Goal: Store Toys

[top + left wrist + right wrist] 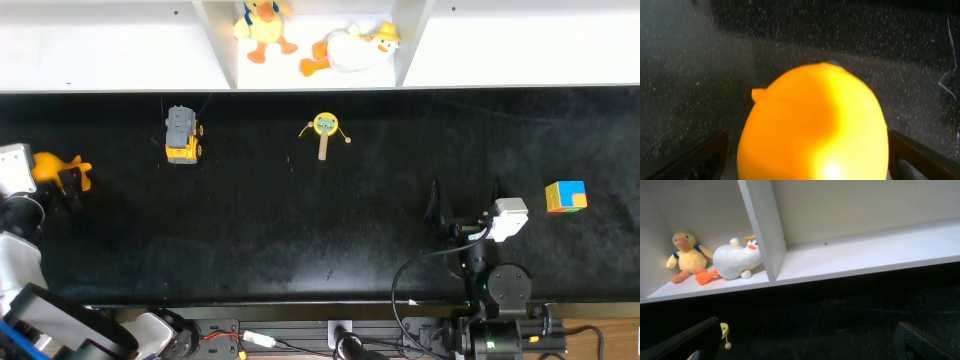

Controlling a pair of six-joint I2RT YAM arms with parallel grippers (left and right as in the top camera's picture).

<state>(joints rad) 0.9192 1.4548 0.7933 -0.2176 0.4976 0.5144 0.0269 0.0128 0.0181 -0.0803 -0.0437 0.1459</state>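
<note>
We see a white wooden shelf (120, 50) along the upper edge of the frame and, below it, a wide black table surface (300, 230). The left arm (20, 250) is folded at the far left edge. Its gripper (70, 180) lies low over the table, open around a smooth, rounded orange plastic toy (812, 130) that sits between both fingers. The right arm (490, 270) stands at the lower right. Its gripper (807, 325) points toward the shelf with fingers spread wide, holding nothing.

In the shelf's middle compartment lies a white plush duck (350, 48), close to a sitting yellow plush duck (262, 25) to its left. On the table are a yellow-and-grey toy truck (181, 135) at upper left, a multicoloured cube (565, 197) at right, and a small yellow rattle drum with a wooden handle (325, 130) at upper centre.
</note>
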